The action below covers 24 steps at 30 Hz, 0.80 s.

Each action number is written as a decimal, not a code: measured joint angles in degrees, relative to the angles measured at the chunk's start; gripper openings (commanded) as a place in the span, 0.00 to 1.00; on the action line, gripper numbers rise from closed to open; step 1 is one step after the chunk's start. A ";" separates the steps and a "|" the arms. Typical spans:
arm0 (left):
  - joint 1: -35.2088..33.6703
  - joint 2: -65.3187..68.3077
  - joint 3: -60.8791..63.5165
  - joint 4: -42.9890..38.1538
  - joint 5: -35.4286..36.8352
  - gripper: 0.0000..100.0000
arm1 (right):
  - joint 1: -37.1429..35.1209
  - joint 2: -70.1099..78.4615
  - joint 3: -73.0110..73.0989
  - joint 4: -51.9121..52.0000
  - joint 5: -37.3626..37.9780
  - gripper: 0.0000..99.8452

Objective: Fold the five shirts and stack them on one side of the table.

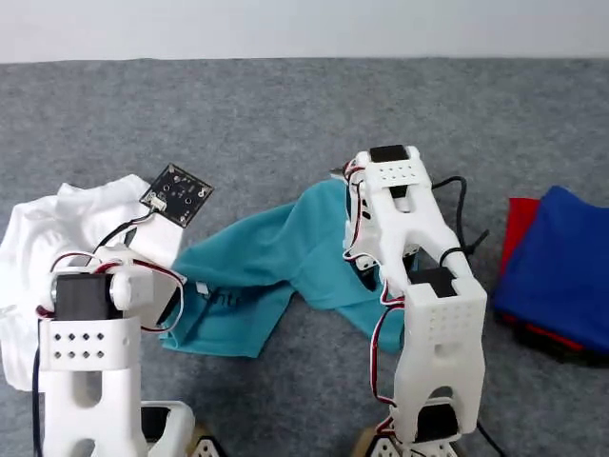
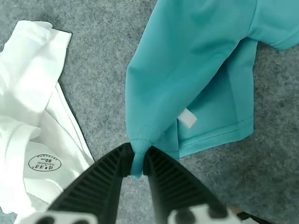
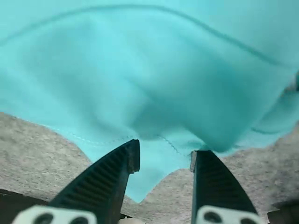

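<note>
A teal shirt (image 1: 271, 255) lies crumpled in the middle of the grey table, between the two arms. My left gripper (image 2: 137, 159) is shut on a pinched fold at the teal shirt's (image 2: 196, 65) edge, which hangs stretched from it. My right gripper (image 3: 163, 158) is open, its fingers (image 3: 122, 164) hovering just over a hem of the teal shirt (image 3: 149, 79) and not closed on it. A white shirt (image 1: 57, 233) lies spread at the left, partly under the left arm. At the right, a folded blue shirt (image 1: 561, 262) rests on a red shirt (image 1: 519, 224).
The table is covered in grey carpet (image 1: 285, 105), with open room along the far side. In the left wrist view the white shirt (image 2: 32, 112) lies close beside the gripper. A black cable (image 1: 461, 205) loops off the right arm.
</note>
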 measured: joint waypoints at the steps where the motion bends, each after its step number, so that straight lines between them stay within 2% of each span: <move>1: 0.00 0.00 0.00 0.00 0.00 0.00 | -0.18 0.00 0.00 0.00 0.00 0.19; 8: 0.00 0.00 0.00 0.00 0.00 0.00 | -0.26 0.00 0.00 0.00 0.00 0.18; 14: 0.00 0.00 0.00 0.00 0.00 0.00 | -0.18 3.08 -0.09 0.00 0.00 0.01; 24: 0.00 0.00 0.00 0.00 0.00 0.00 | 0.09 1.32 -0.09 0.00 2.11 0.01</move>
